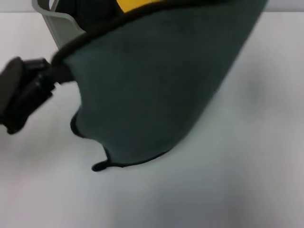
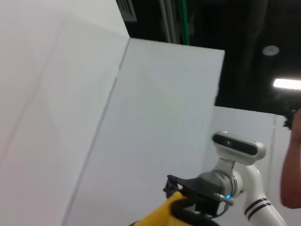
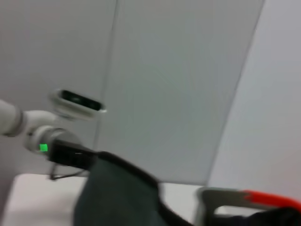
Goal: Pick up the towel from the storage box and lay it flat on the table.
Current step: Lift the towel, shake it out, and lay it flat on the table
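White, smooth tabletop [image 1: 237, 190] fills the foreground. Above it hangs the dark grey-green soft towel with black edge trim [image 1: 152, 90], lifted clear of the sage-green plastic storage box [image 1: 59, 23] behind and spread between both arms. The left gripper [image 1: 52, 76] is clenched on one corner; the right gripper [image 2: 190, 197], seen from the left wrist, pinches a yellow-faced corner [image 2: 162, 214]. Step in hand: carrying and spreading. Next: lowering the stretched towel flat.

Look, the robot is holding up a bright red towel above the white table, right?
Not quite. The towel held up above the white table is dark grey-green with black trim, not red. The head view shows it, with the left gripper pinching one corner.
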Available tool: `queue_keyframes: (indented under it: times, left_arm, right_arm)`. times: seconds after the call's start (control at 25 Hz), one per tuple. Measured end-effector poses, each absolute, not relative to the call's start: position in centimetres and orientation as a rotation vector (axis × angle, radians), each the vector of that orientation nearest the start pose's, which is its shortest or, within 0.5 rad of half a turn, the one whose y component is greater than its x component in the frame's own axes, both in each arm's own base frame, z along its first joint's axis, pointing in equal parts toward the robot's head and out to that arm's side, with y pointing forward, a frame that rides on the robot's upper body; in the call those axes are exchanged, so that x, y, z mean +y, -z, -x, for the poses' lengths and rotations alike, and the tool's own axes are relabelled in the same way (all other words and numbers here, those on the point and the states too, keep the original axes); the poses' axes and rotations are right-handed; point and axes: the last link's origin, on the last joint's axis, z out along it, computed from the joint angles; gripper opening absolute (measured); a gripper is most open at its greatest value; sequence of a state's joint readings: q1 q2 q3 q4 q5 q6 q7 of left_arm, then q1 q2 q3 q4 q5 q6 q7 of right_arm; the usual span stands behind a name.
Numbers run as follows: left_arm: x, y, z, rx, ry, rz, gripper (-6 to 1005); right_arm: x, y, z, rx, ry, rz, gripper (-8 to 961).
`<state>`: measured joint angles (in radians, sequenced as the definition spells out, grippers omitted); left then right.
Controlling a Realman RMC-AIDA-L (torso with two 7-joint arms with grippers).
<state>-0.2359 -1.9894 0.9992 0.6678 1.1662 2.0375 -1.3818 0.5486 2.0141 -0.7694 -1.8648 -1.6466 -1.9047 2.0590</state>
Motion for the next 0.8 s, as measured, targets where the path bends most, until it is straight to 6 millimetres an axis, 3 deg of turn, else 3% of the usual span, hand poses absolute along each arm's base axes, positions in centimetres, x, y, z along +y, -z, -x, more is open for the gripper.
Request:
queue_keyframes:
  times: [0.24,0.4,0.56,0.8]
  left_arm:
    - [22.1,-7.8,25.4,-0.417,1.613,2.545,13]
    - [19.8,-8.8,25.6,-0.394,1.616,2.544,14]
    - [17.3,-9.1,25.6,-0.406,1.627,2.575,14]
    - [16.2,-7.6,28.2,-0.609,1.590,2.518,15]
  right_arm:
    - [23.7,-15.1,-9.0,-0.101,-0.691,2.856,48]
    - [21.8,-14.0,-10.2,-0.015,-0.828,2.946,49]
    - [21.7,-12.5,-11.7,0.115,-1.007,3.028,49]
    - [23.2,-8.5,-16.4,0.355,-1.248,3.021,51]
